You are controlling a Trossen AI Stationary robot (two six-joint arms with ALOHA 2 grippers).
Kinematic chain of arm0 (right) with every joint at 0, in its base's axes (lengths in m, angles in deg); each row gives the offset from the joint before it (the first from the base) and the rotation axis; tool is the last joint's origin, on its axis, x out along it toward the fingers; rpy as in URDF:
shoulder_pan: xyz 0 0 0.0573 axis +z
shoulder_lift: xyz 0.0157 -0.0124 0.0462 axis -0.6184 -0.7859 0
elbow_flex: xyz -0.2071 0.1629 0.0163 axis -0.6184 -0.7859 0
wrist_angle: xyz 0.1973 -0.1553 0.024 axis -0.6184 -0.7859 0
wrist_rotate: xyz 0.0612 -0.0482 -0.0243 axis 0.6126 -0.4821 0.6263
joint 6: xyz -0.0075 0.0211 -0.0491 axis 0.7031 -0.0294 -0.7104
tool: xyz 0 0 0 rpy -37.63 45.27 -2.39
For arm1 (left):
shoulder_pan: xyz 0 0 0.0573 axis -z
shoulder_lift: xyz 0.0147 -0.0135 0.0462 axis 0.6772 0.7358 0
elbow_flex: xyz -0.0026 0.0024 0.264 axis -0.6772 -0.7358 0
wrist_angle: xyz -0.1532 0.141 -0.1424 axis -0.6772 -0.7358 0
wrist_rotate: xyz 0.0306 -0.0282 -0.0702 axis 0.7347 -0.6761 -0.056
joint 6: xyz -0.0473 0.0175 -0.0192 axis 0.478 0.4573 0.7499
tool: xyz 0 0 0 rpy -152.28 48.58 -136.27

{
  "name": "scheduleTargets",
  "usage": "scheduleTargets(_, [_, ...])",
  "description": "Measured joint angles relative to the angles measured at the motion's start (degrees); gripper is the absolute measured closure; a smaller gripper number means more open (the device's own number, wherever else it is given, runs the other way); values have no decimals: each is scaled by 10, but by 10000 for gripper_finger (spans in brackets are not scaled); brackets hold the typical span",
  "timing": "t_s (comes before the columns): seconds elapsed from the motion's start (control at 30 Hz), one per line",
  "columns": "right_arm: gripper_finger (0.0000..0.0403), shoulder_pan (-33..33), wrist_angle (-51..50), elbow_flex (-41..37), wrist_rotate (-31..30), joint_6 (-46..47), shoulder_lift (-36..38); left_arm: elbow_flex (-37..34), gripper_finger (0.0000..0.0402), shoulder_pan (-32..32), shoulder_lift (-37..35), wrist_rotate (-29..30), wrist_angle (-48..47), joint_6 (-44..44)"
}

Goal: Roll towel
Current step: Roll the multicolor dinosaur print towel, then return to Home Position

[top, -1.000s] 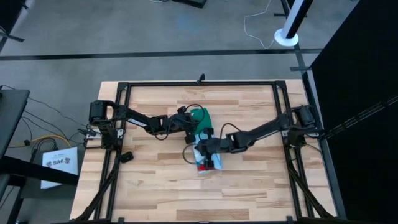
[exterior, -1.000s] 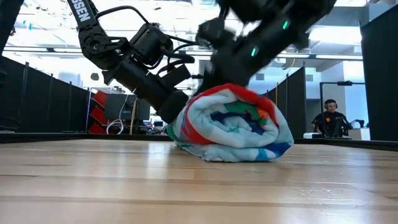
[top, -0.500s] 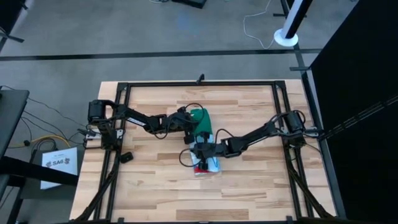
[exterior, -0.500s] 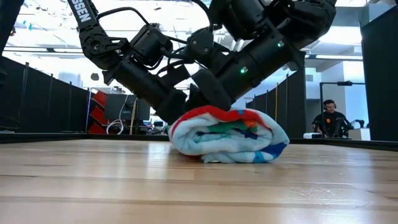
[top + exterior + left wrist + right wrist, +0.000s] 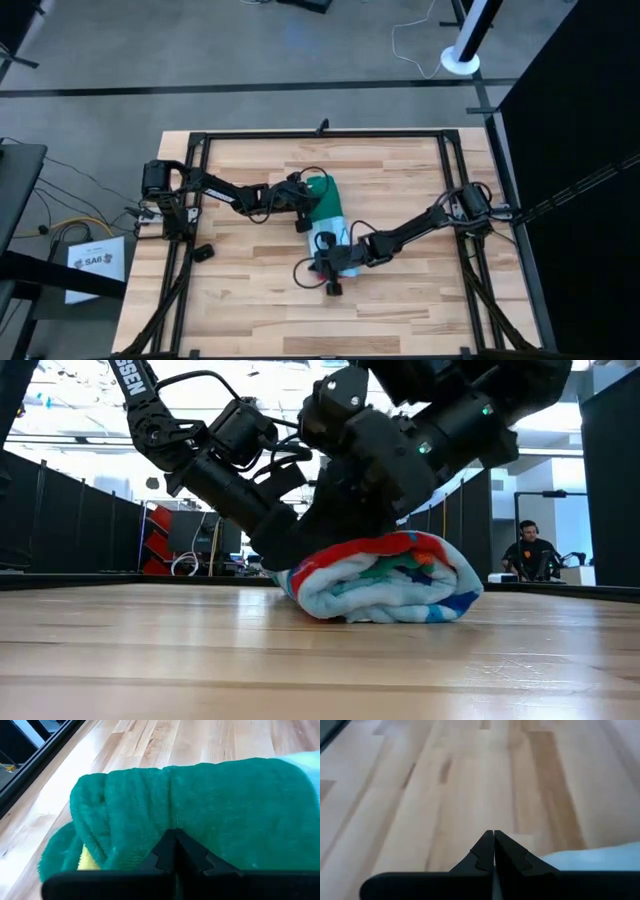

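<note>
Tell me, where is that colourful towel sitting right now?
From above, the towel lies rolled up near the middle of the wooden table, between the left gripper at its far end and the right gripper at its near end.

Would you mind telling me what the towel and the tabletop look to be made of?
The towel looks like soft terry cloth: a fuzzy, looped green pile that folds thickly. The tabletop appears to be pale wood in joined strips, with visible grain and a smooth, slightly glossy finish.
</note>
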Motion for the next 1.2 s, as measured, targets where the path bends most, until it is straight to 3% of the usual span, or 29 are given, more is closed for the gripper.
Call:
scheduleTargets(0.17, [403, 11, -30, 2, 23, -11, 41, 0, 401, 0, 0, 4, 0, -6])
scheduleTargets(0.33, [403, 11, -115, 0, 31, -72, 171, -3, 401, -1, -24, 22, -21, -10])
scheduleTargets(0.63, [403, -64, -196, -30, 15, -168, 415, -7, 402, 5, -199, 12, -107, -27])
scheduleTargets(0.83, [403, -173, -204, -122, 121, -173, 528, -6, 402, 19, -313, 10, -155, -29])
scheduleTargets(0.97, [403, -224, -176, -227, 138, -159, 591, -9, 402, 62, -376, 10, -181, -28])
scheduleTargets(1.03, [403, -227, -108, -298, 147, -144, 619, -25, 402, 99, -403, 12, -177, -24])
scheduleTargets(1.13, [403, -213, 20, -394, 157, -114, 653, -65, 402, 155, -437, 69, -161, 0])
scheduleTargets(1.2, [403, -198, 52, -442, 124, -86, 671, -97, 402, 190, -453, 124, -141, 24])
